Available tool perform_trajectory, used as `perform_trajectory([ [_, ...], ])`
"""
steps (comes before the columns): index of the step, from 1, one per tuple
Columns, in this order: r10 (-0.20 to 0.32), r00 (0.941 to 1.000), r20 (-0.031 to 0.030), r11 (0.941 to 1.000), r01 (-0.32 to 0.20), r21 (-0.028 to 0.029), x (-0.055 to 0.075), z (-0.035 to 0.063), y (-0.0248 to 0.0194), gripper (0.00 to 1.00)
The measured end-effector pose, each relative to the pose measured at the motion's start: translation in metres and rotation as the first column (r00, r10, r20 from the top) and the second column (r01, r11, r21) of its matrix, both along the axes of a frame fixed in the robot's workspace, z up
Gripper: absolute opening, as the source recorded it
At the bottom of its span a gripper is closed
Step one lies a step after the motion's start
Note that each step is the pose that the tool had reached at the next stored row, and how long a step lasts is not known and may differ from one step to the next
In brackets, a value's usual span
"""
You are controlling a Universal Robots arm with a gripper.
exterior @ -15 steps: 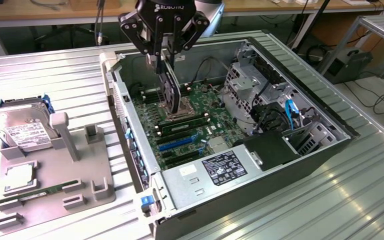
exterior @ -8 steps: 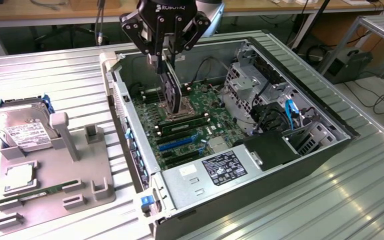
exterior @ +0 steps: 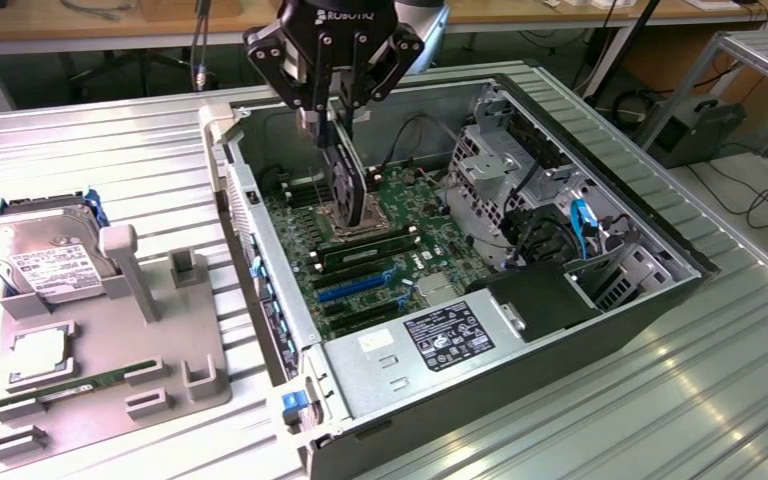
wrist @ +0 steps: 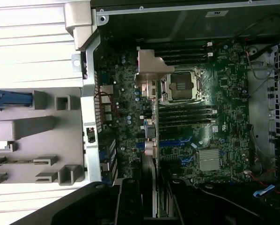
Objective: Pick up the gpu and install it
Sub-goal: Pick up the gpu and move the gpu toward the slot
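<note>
One hand (exterior: 335,112) in a pinch on the gpu (exterior: 347,185), edge-down over the motherboard (exterior: 381,272)

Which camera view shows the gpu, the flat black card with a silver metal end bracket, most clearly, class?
The exterior view: the gpu hangs upright in the gripper above the green motherboard, its dark broad side visible. The wrist view looks along its thin edge and silver bracket.
</note>
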State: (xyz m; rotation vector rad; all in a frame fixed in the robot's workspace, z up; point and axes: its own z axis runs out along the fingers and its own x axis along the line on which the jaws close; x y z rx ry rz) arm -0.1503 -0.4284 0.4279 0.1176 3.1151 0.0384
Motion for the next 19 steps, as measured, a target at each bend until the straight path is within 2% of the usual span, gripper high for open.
perform_trajectory([
  [19, 0.0, 1.0, 0.0, 1.0, 0.0, -0.0001, 0.0055, -0.0008, 0.0, 0.27],
])
